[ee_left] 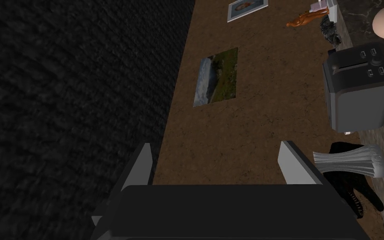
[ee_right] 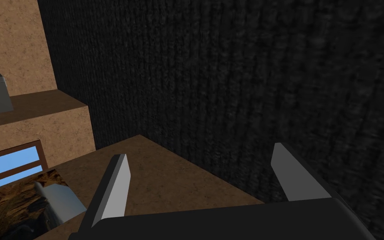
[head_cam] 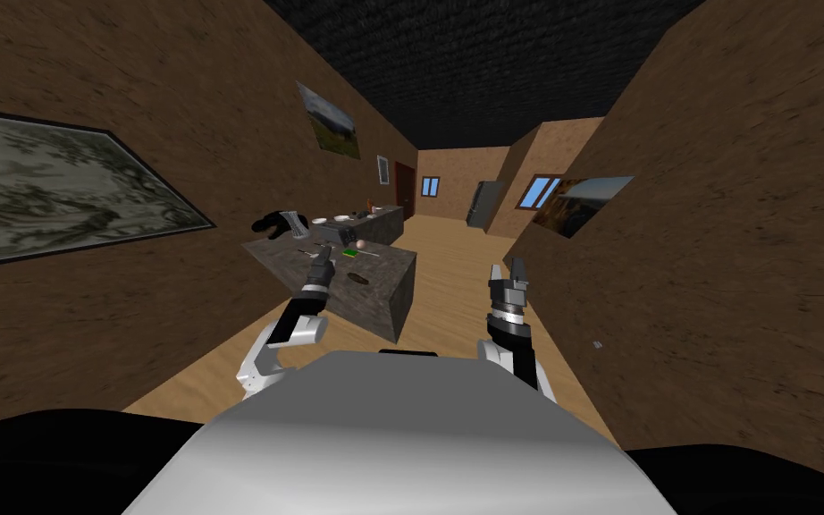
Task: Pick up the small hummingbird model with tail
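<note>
Hummingbird model [ee_left: 353, 187]: a small dark brown thing (my best reading of it), lying untouched near the front edge of the dark stone counter [head_cam: 382, 266].
Left gripper [ee_left: 215, 143]: over the counter, fingers apart and empty; the model is out of this wrist's view, not between them.
Done / left: the reach, centring, closing and lifting are all left.
Right gripper [head_cam: 507, 265]: raised over the floor, fingers apart, idle.
Hard to tell: the model's head and beak; it shows only small in the head view.
</note>
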You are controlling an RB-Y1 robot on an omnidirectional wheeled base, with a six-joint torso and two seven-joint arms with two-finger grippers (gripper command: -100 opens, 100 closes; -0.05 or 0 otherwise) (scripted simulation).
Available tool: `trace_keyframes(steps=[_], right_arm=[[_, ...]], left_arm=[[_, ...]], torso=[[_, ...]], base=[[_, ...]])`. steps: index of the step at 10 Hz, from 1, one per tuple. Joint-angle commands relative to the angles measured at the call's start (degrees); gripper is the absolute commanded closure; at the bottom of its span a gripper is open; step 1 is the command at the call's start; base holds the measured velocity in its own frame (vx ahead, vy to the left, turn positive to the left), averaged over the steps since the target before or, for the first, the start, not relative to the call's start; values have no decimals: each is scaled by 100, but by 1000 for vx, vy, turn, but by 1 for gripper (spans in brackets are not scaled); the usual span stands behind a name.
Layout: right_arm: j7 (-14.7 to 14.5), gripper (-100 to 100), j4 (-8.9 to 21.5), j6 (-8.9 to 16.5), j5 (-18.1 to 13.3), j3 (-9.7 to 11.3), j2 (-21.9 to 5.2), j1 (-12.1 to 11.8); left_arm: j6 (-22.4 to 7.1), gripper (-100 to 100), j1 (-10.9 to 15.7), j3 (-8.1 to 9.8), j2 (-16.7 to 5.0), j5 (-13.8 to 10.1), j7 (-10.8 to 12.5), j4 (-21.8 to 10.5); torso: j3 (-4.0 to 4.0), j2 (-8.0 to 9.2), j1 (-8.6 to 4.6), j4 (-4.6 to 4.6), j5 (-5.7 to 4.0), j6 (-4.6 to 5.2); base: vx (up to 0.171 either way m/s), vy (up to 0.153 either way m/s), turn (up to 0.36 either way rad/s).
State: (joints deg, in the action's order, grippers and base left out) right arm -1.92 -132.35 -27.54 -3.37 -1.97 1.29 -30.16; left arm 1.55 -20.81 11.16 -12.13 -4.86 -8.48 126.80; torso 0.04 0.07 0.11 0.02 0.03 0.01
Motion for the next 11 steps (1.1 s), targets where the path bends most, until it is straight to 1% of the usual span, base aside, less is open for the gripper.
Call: trace_keyframes(steps=[1, 2, 3, 4, 5, 6, 7, 8, 9, 11], right_arm=[[0, 0, 0, 0, 0, 0, 0, 0], [0, 0, 0, 0, 0, 0, 0, -1], [0, 0, 0, 0, 0, 0, 0, 0], [0, 0, 0, 0, 0, 0, 0, 0], [0, 0, 0, 0, 0, 0, 0, 0], [0, 0, 0, 0, 0, -1, 0, -1], [0, 0, 0, 0, 0, -1, 0, -1], [0, 0, 0, 0, 0, 0, 0, 0], [0, 0, 0, 0, 0, -1, 0, -1], [0, 0, 0, 0, 0, -1, 0, -1]], left_arm=[[-271, -100, 33, 56, -31, -49, -58, -21], [-472, -100, 151, 199, -135, -171, -147, -123], [-655, -100, 151, 199, -135, -171, -147, -123], [-814, -100, 275, 342, -247, -298, -232, -233], [-986, -100, 275, 342, -247, -298, -232, -233], [-1056, -100, 275, 342, -247, -298, -232, -233], [-1287, -100, 406, 483, -366, -427, -312, -350], [-1457, -100, 406, 483, -366, -427, -312, -350], [-1630, -100, 543, 621, -491, -558, -385, -476], [-1904, -100, 543, 621, -491, -558, -385, -476]], torso=[[0, 0, 0, 0, 0, 0], [1, 1, 3, 1, 1, -3], [3, 4, 8, 1, 2, -1], [3, 5, 8, 1, 3, -3], [6, 10, 7, 2, 2, 0], [5, 7, 7, 2, 2, -4], [0, -1, 0, 0, 1, -4], [-1, -2, 2, 0, 1, 0], [0, -1, 3, 0, 2, -3], [4, 5, 8, 2, 2, -3]], base=[[-31, 34, -64], [-41, 48, -104], [-41, 44, -75], [-59, 39, -154], [-45, 40, -62], [-13, 19, 20], [-23, 26, -130], [-29, 33, -80], [-50, 39, -137], [-31, 34, -35]])
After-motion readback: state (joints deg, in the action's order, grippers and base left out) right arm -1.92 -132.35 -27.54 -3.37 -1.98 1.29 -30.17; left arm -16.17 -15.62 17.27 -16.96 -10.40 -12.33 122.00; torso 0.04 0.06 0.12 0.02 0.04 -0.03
